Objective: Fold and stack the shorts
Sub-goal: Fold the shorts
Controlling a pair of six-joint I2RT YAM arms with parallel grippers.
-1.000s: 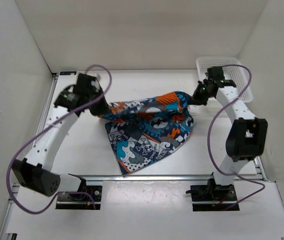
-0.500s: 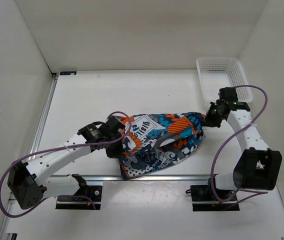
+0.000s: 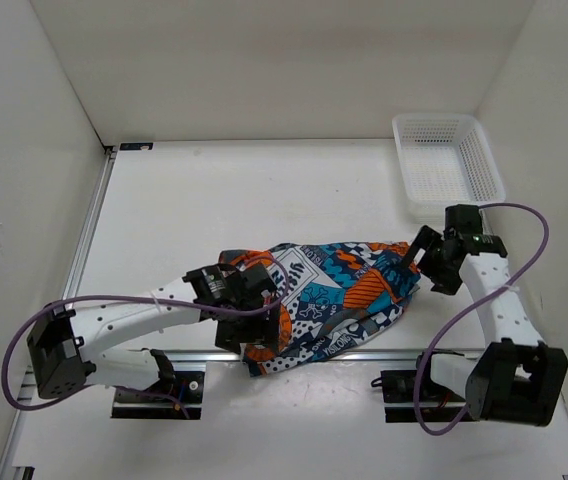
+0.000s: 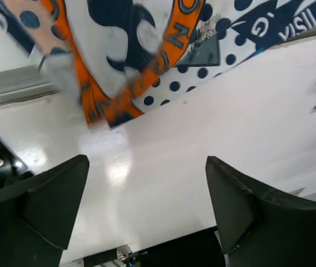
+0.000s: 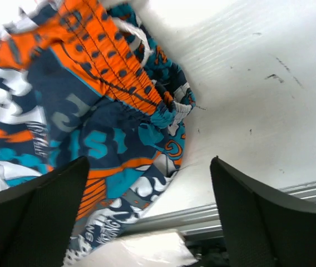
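Soft patchwork-print fabric shorts in teal, orange, navy and white (image 3: pixel 329 295) lie crumpled on the white worktop (image 3: pixel 224 200), well apart from the white plastic mesh basket (image 3: pixel 447 162), nearer the arm bases and to its left. The right pincer (image 3: pixel 416 262) stands released at the shorts' end closest to the basket, with nothing between its fingers. The left pincer (image 3: pixel 252 322), farthest from the basket, is released at the opposite end, with bare worktop showing between its fingers.

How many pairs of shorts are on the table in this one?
1: the shorts lie crumpled near the middle of the table. Another pair underneath could be hidden.
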